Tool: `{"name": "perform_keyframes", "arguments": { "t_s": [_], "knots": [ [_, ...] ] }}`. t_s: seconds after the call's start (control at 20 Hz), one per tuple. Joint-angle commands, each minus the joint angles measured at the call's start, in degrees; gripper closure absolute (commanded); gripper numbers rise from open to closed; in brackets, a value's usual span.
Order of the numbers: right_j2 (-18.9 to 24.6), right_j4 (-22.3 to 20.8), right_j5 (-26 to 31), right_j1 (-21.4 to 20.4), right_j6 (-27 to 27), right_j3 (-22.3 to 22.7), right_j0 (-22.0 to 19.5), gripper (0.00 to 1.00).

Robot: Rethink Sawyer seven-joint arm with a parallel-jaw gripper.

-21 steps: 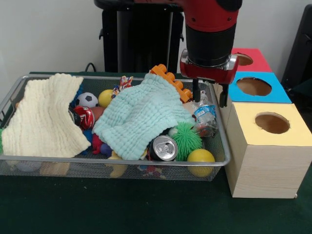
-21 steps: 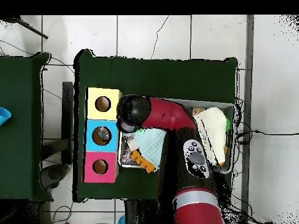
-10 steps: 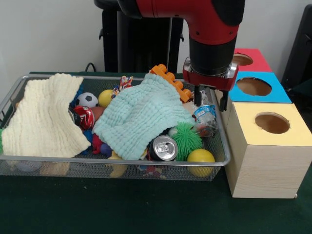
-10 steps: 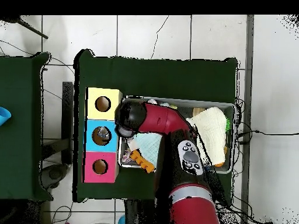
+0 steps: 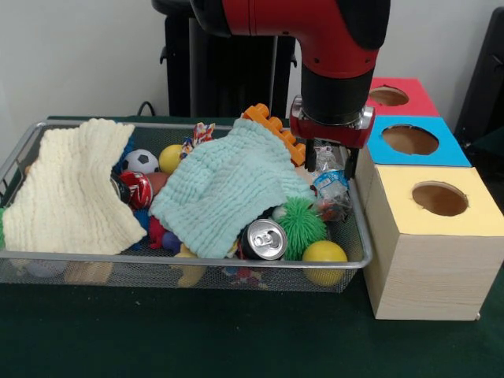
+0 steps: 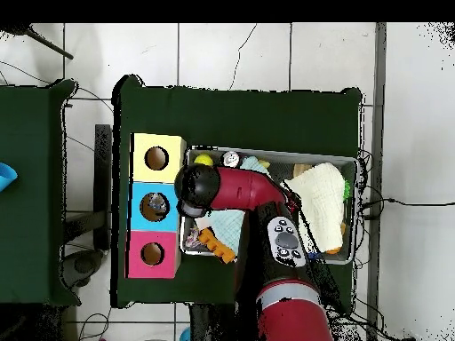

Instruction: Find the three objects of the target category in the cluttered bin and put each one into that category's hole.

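Note:
My gripper (image 5: pixel 331 167) hangs open over the right end of the wire bin (image 5: pixel 157 258). Its fingers stand on either side of the top of a crumpled clear plastic bottle (image 5: pixel 331 190). A silver can (image 5: pixel 264 239) lies at the bin's front beside a green spiky ball (image 5: pixel 302 222). A red can (image 5: pixel 138 189) peeks out between the two cloths. In the overhead view the arm's wrist (image 6: pixel 197 188) covers the gripper. Beside the bin stand the yellow box (image 5: pixel 429 236), the blue box (image 5: pixel 413 153) and the red box (image 5: pixel 409 98), each with a round hole on top.
A mint cloth (image 5: pixel 228 185) and a pale yellow cloth (image 5: pixel 71 189) cover much of the bin's contents. An orange brick (image 5: pixel 277 130), a small soccer ball (image 5: pixel 140 161) and a yellow ball (image 5: pixel 324 253) also show. The bin's right wall is close to the yellow box.
The gripper has shifted a little leftward, away from the boxes and further over the bin, ending above the plastic bottle. Nothing in the bin has moved.

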Motion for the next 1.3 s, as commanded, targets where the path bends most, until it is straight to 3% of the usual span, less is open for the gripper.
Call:
{"name": "perform_keyframes", "arguments": {
  "t_s": [0.05, 0.85, 1.3],
  "knots": [
    [4.27, -3.64, -3.24, 0.02, -2.39, 5.37, -1.79, 0.0],
    [3.7, -5.98, -9.28, 5.05, 1.09, 4.57, -0.86, 0.0],
    [5.09, -4.97, -12.72, 4.12, 1.47, 6.5, -1.74, 0.0]
  ]
}}
